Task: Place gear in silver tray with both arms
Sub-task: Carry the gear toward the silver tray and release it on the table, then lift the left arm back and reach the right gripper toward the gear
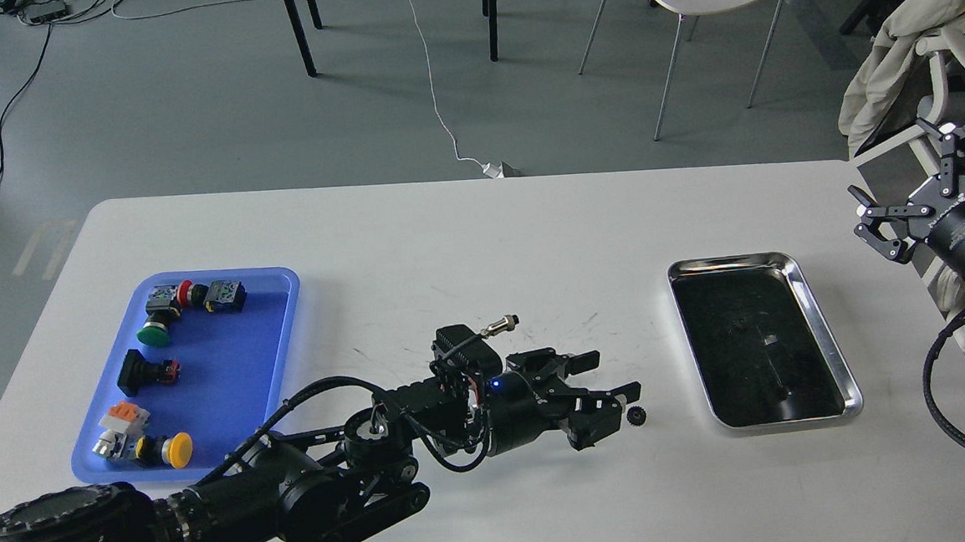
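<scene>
A small black gear (636, 415) lies on the white table, left of the silver tray (820, 317). The tray is shiny with a dark mirror-like bottom and holds nothing. My left gripper (619, 376) is open, its fingers spread; the lower fingertip ends just above the gear without touching it. My right gripper (913, 186) is open and empty, held in the air beyond the table's right edge, above and right of the tray.
A blue plastic tray (229, 379) at the left holds several push buttons and switches. Chairs and cables are on the floor behind the table. A chair with a beige cloth (904, 44) stands close to my right arm.
</scene>
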Available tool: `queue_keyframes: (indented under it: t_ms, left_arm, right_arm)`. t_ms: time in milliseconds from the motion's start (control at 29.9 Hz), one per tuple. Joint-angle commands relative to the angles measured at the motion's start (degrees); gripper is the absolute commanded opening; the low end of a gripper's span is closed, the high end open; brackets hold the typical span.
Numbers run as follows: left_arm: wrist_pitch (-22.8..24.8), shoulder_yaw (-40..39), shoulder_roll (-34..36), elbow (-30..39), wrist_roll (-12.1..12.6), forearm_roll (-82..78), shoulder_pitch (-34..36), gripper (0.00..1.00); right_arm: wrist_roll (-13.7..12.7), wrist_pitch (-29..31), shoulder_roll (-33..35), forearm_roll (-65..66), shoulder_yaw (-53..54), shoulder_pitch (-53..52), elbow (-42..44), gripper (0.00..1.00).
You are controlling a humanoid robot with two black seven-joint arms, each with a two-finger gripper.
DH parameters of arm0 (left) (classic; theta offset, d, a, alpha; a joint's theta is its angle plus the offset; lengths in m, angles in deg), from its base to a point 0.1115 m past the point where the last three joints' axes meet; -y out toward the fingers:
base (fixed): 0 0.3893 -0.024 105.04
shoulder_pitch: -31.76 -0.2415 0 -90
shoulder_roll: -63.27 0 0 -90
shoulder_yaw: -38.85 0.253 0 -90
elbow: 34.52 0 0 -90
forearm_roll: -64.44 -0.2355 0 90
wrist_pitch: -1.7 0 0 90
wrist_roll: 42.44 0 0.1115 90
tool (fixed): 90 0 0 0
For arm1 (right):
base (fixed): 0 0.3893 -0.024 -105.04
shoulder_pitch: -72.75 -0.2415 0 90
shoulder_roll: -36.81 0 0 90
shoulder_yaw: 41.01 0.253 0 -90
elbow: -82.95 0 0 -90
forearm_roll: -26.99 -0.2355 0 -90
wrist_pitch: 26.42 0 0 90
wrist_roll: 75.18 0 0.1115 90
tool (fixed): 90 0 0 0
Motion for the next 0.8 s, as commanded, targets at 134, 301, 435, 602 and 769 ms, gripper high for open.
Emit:
queue_keyframes:
  t_ms: [134, 301, 435, 602, 769]
  left_arm:
    - [-0.1, -10.2, 0.0, -3.6, 0.6, 13.6, 9.5, 0.86]
    - [-0.1, -14.5, 0.0, -6.9, 0.6, 28.2, 13.6, 0.93]
    - [-0.1, -15.4, 3.0, -6.9, 1.2, 40.9, 14.7, 0.96]
    - [-0.5, -15.7, 10.7, -6.8, 2.4, 58.5, 14.5, 0.97]
    - [0.3, -15.6, 16.6, -6.5, 3.6, 74.6, 14.0, 0.97]
  right_arm:
    - [-0.1, 0.0, 0.7, 0.8, -1.0, -2.0, -3.4, 0.99]
    - [-0.4, 0.0, 1.4, 8.2, -1.0, -3.0, -8.8, 0.99]
    - [-1.1, 0.0, 3.5, 16.3, -1.0, -4.5, -14.9, 0.99]
    - [-3.0, 0.0, 5.3, 28.5, -1.3, -7.3, -23.3, 0.99]
    - [-4.0, 0.0, 6.7, 36.0, -15.9, -19.7, -26.1, 0.99]
